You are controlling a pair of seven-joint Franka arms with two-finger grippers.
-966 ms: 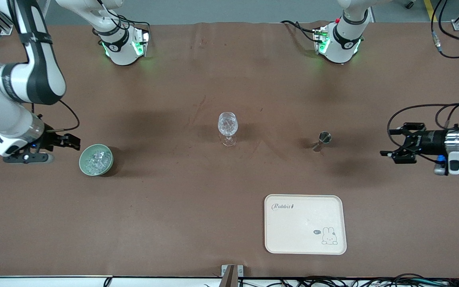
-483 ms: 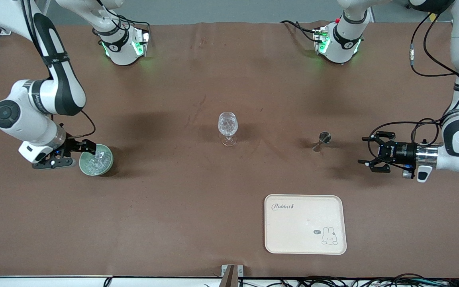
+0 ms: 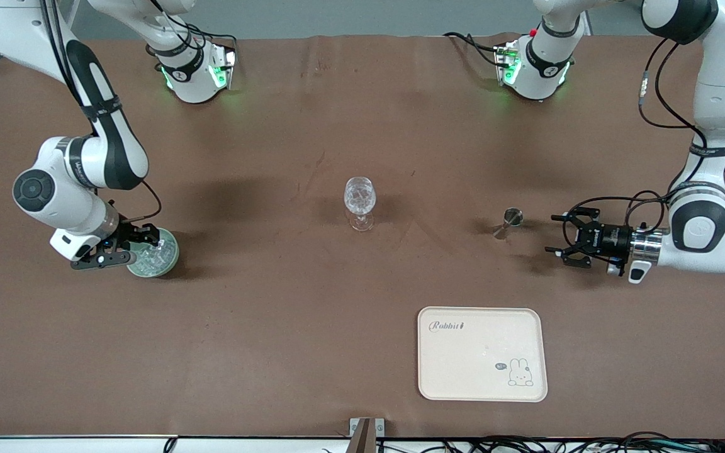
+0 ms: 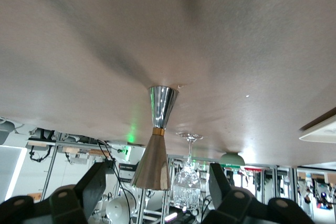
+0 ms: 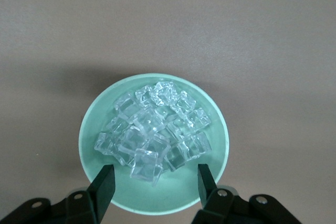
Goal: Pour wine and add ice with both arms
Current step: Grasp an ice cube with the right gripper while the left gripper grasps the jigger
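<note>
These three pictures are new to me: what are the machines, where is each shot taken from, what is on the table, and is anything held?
Two white robot arms work at a brown table. The wide picture looks down from a high camera facing them. The other two come from cameras on each arm's wrist.

The right tool hangs, fingers apart, over a green bowl of ice. The left tool is open, pointing at a metal jigger standing upright, and has not reached it. A wine glass stands mid-table; it seems to hold something clear. A cream tray lies nearer the front camera.

Nothing is held.
</note>
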